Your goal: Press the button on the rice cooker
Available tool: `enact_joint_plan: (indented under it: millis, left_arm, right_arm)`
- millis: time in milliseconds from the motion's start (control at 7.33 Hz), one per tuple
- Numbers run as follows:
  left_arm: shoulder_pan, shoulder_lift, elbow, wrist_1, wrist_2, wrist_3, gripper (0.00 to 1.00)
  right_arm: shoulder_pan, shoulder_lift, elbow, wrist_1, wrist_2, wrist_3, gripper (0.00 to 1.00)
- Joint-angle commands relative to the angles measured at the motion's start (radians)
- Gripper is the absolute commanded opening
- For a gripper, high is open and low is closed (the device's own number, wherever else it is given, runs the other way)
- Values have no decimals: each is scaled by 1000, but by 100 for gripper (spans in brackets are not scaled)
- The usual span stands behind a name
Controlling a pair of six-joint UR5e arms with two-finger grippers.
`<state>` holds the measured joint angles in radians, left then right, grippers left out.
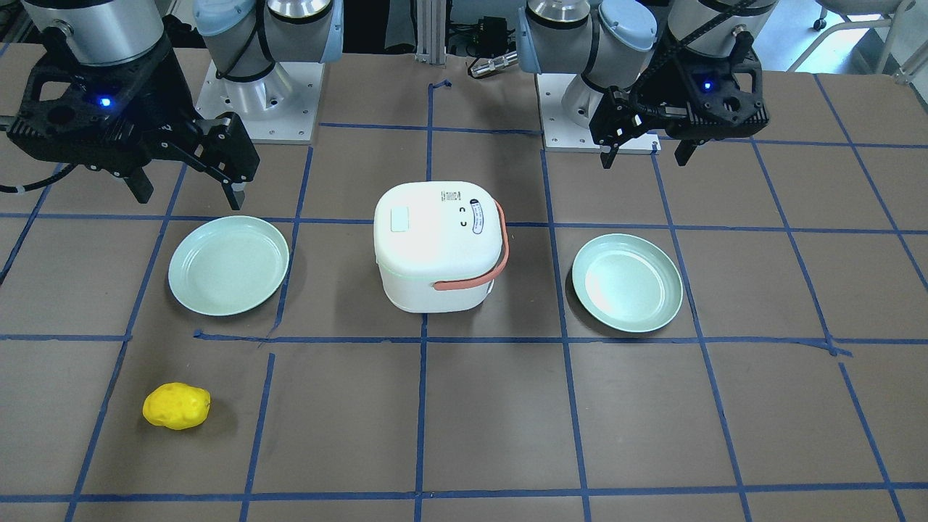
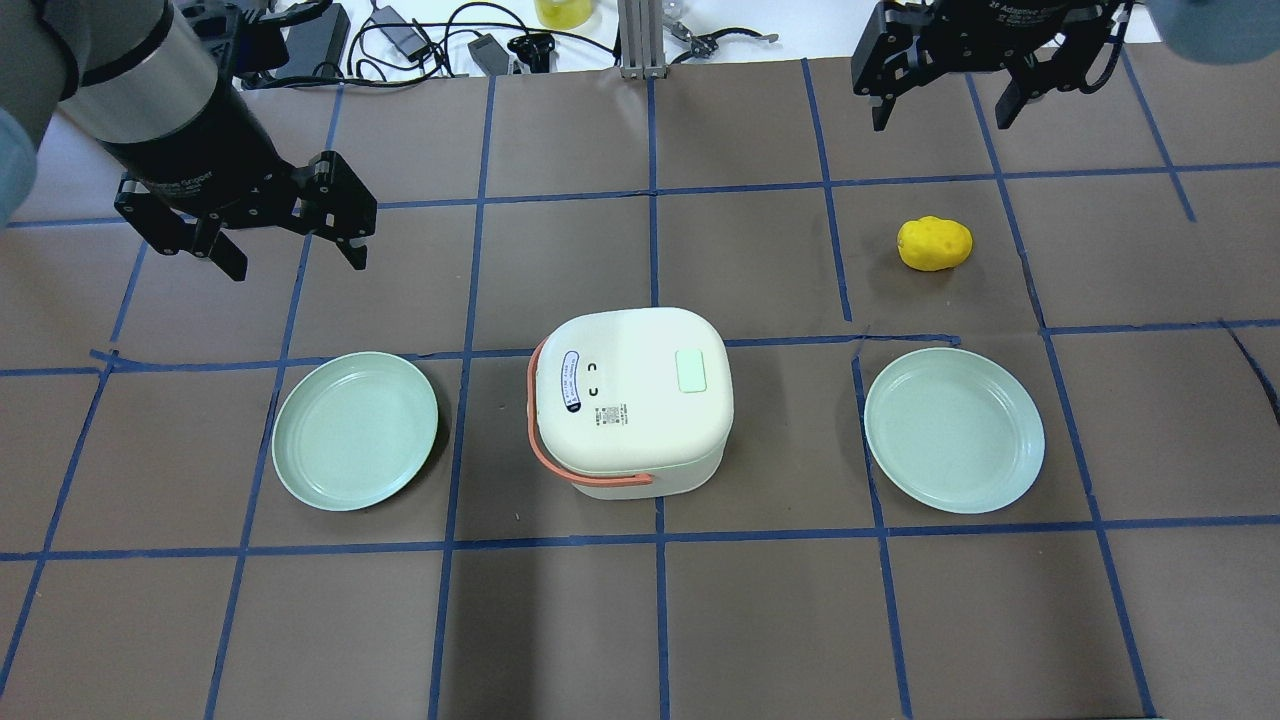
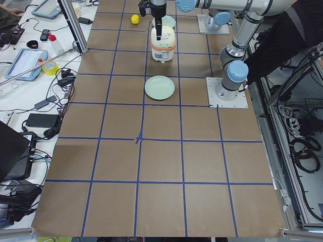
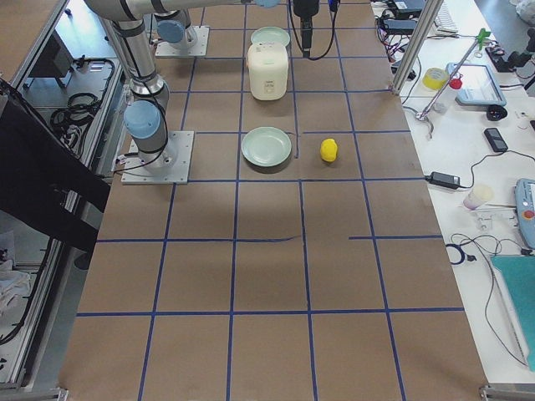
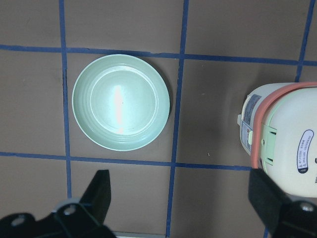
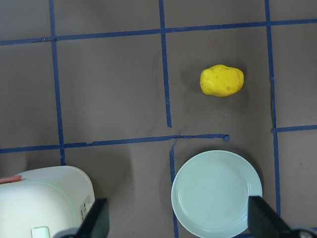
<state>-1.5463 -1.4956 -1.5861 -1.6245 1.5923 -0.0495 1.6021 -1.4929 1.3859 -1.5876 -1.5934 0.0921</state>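
The white rice cooker (image 2: 630,400) with an orange handle stands mid-table, lid shut. Its pale green square button (image 2: 692,371) sits on the lid's right part; it also shows in the front view (image 1: 399,219). My left gripper (image 2: 297,262) is open and empty, hovering beyond the left plate, far left of the cooker. My right gripper (image 2: 942,120) is open and empty, high at the far right of the table. The left wrist view shows the cooker's side (image 5: 287,139). The right wrist view shows its corner (image 6: 44,203).
Two empty pale green plates flank the cooker, one to the left (image 2: 355,430) and one to the right (image 2: 953,430). A yellow lumpy object (image 2: 934,243) lies beyond the right plate. Cables and gear lie past the table's far edge.
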Motion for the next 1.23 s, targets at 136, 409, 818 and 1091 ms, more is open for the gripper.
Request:
enact_joint_plan:
  millis: [136, 409, 818, 1091]
  left_arm:
    - [0, 0, 0, 0, 0, -1, 100]
    - [0, 0, 0, 0, 0, -1, 100]
    - [0, 0, 0, 0, 0, 0, 100]
    - [0, 0, 0, 0, 0, -1, 100]
  right_arm:
    - [-1, -3, -2, 0, -2, 0, 100]
    - [1, -3, -2, 0, 1, 0, 100]
    - [4, -3, 2, 0, 1, 0, 100]
    - [6, -3, 4, 3, 3, 0, 92]
